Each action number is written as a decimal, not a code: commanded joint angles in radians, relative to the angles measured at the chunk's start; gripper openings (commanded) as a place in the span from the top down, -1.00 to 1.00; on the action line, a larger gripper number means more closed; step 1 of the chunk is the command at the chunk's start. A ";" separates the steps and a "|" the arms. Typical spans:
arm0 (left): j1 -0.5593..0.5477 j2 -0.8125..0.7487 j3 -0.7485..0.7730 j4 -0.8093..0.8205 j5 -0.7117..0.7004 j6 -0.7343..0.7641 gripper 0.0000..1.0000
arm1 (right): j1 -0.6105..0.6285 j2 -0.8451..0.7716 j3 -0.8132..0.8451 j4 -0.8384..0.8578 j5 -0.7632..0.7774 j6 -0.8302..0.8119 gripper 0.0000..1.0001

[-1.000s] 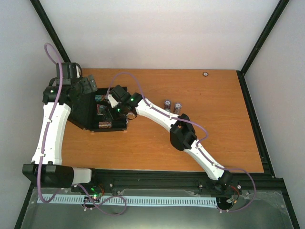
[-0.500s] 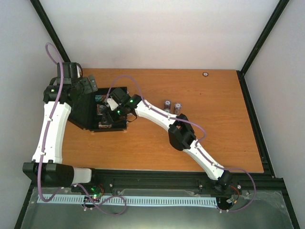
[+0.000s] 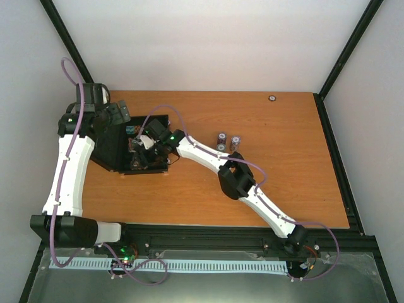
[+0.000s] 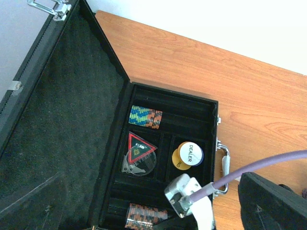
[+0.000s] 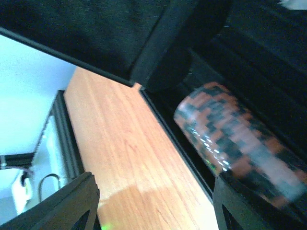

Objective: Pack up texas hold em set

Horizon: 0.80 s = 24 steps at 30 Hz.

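The case [image 4: 172, 95] holds two chip stacks [image 4: 145, 117], the table [image 3: 284, 158] two.

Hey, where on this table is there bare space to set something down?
Bare: right of the two chip stacks and the right arm, except a small disc at the far edge; also in front of the case, between that arm and the left arm. Crowded: over the case.

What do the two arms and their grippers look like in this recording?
The left arm and right arm both have smooth white link shells with bulky black joint housings. A thin purple cable runs along each, clipped to the shells. A small green light glows near the right wrist. The left gripper and right gripper are dark, with blocky black fingers.
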 commanded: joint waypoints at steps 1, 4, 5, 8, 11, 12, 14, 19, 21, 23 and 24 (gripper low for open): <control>0.004 -0.016 -0.009 0.014 0.029 -0.017 -1.00 | 0.009 0.082 0.036 0.138 -0.170 0.075 -0.33; 0.005 -0.015 -0.015 0.018 0.037 -0.021 -0.99 | 0.009 0.111 0.071 0.179 -0.228 0.088 -0.33; 0.004 -0.017 -0.017 0.019 0.040 -0.020 -1.00 | 0.009 0.113 0.077 0.183 -0.233 0.087 -0.33; 0.004 -0.015 -0.023 0.023 0.049 -0.025 -0.99 | 0.006 0.094 0.077 0.178 -0.209 0.064 -0.33; 0.004 -0.009 -0.018 0.026 0.061 -0.029 -0.99 | 0.005 0.047 0.073 0.126 -0.139 0.000 -0.35; 0.004 -0.008 -0.015 0.025 0.064 -0.030 -0.99 | 0.003 0.026 0.069 0.108 -0.120 -0.023 -0.35; 0.004 -0.006 -0.009 0.024 0.066 -0.028 -0.99 | -0.004 -0.017 0.058 0.068 -0.095 -0.058 -0.37; 0.004 -0.002 0.009 0.018 0.055 -0.023 -1.00 | -0.038 -0.206 -0.027 -0.054 0.091 -0.131 -0.45; 0.005 -0.002 0.016 0.017 0.055 -0.024 -0.99 | -0.071 -0.288 -0.123 -0.090 0.200 -0.122 -0.52; 0.004 0.004 0.024 0.015 0.059 -0.024 -0.99 | -0.110 -0.348 -0.178 -0.180 0.367 -0.116 -0.52; 0.004 0.006 0.027 0.013 0.059 -0.024 -1.00 | -0.132 -0.367 -0.200 -0.235 0.452 -0.112 -0.52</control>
